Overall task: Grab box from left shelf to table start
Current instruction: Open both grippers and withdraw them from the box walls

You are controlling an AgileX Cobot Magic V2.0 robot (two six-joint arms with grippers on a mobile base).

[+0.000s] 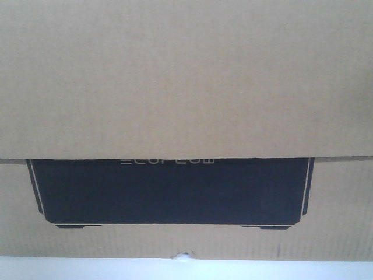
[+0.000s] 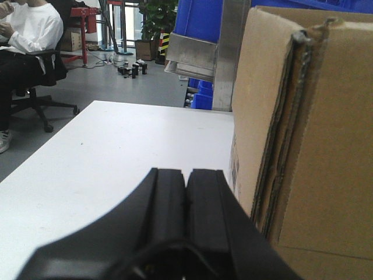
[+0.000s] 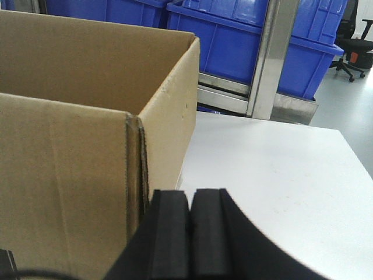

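Left end effector (image 2: 186, 192), bottom centre of its wrist view, has its pads pressed together, empty; the right end effector (image 3: 189, 216) likewise. The box (image 2: 303, 134) stands on the white bench (image 2: 116, 151) between them, filling the front view.

White surface (image 3: 280, 169) carries brown cardboard box (image 3: 87, 134), open-topped, upright. Box sits at surface's left part in right wrist view; rest of surface bare of other visible items.

Matte black, thick-padded left tool (image 2: 186, 192) and right tool (image 3: 189, 216)
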